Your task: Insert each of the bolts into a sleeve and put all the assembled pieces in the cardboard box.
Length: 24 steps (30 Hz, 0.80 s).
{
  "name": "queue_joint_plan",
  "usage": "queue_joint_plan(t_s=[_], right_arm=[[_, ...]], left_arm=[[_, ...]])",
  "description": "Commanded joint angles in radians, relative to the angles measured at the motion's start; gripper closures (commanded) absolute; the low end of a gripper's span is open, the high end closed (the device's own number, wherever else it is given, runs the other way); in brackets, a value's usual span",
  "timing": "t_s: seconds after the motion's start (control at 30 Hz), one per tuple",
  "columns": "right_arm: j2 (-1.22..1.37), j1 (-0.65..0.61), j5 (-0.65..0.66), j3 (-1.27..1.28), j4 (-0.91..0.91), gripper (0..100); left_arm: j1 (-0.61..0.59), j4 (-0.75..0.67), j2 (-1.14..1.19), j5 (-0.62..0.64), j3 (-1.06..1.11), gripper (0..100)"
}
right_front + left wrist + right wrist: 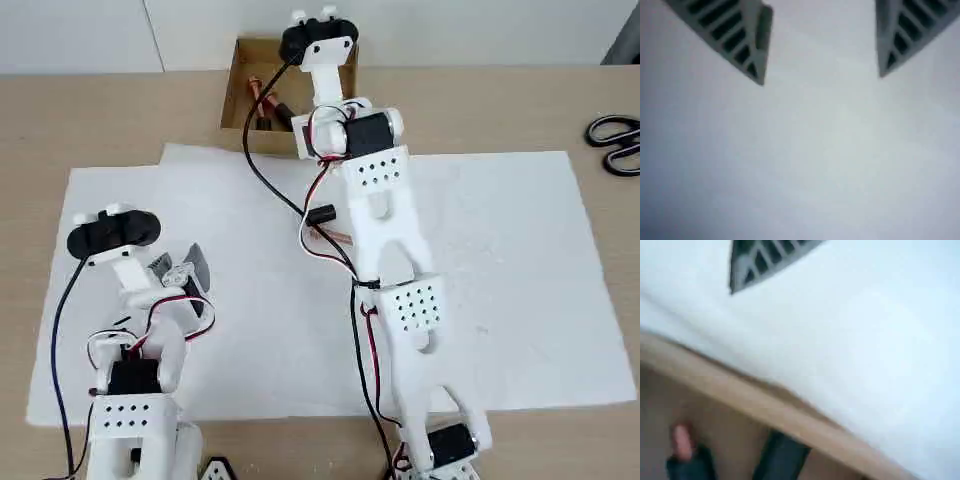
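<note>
Left jaws: released; your two ribbed grey fingers [747,45] stand wide apart with nothing between them, low over the white sheet [800,175]
Right jaws: you cannot tell whether they are released or clenched; they sit where the sheet's far edge meets the near wall of the cardboard box [740,395]
Left side: your left arm [130,380] stands at the near left of the sheet, with its wrist turned toward the far side and its jaws over the sheet's left part
Right side: your right arm [385,220] stretches from the near edge across the middle of the sheet to the box, and its wrist covers the box's right half
Pieces: two copper-coloured pieces [265,100] with dark ends lie inside the box, in its left half, just left of your right wrist; you cannot tell whether each bolt is seated in a sleeve
Box: open-topped, on the bare tabletop [100,110] just beyond the sheet's far edge, left of centre
Scissors: black-handled scissors [615,145] lie on the tabletop at the far right, off the sheet and well apart from both arms
</note>
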Motion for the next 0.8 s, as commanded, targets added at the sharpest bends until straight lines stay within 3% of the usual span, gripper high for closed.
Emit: queue_joint_plan(t_s=[0.0, 0.3, 0.77], right_arm=[[-0.082, 0.004, -0.104, -0.052, 0.071, 87.2], [-0.088, -0.025, -0.365, -0.052, 0.108, 87.2], [-0.082, -0.022, -0.370, -0.048, 0.133, 87.2]], left_arm=[[0.003, -0.025, -0.015, -0.011, -0.004, 86], [0.003, -0.023, -0.015, -0.011, 0.015, 86], [0.003, -0.023, -0.017, -0.009, 0.010, 86]])
